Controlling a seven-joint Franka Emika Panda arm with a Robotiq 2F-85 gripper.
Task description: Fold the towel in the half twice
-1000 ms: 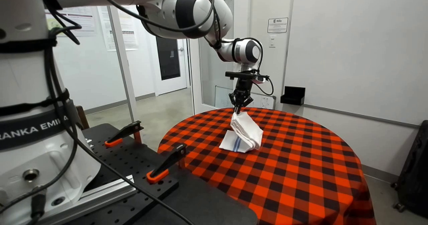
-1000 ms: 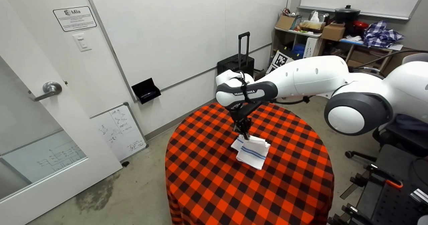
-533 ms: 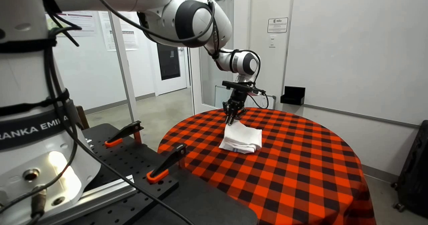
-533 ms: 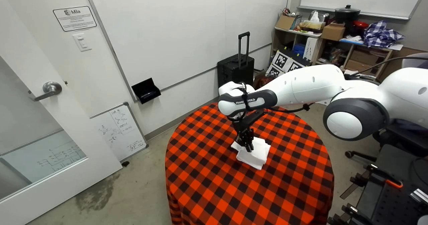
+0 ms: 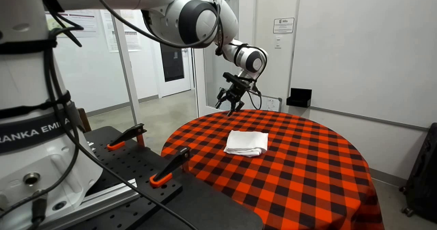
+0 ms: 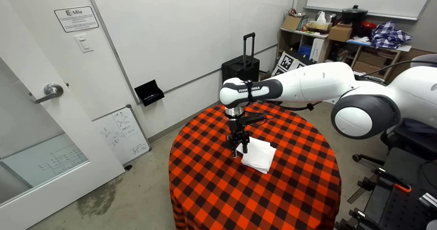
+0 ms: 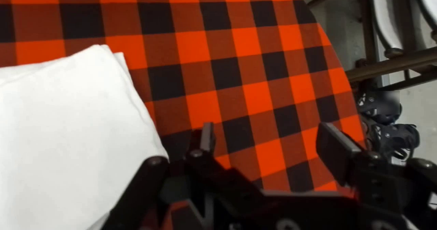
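The white towel [image 5: 247, 142] lies on the checkered tablecloth as a small, flat, layered square, its edges slightly out of line. No blue stripes show on its upper face. In the wrist view the towel [image 7: 68, 134] fills the left side, one corner pointing up the picture. My gripper [image 5: 223, 110] is raised above the table, tilted, beyond the towel's far edge in an exterior view. Its jaws stand wide apart, and only tablecloth shows between the fingertips in the wrist view [image 7: 266, 137]. From another exterior angle the gripper [image 6: 239, 153] partly covers one towel corner.
The round table wears a red-and-black checkered cloth [image 5: 307, 175]. A black mounting bench with clamps [image 5: 164, 175] stands by the robot base. A whiteboard wall, a black suitcase [image 6: 240, 67] and loaded shelves [image 6: 341, 45] surround the table.
My gripper lowered the towel's lifted layers onto the rest, let go and opened. It then rose and moved off the towel. The towel's folded part now lies flat and the blue stripes are covered.
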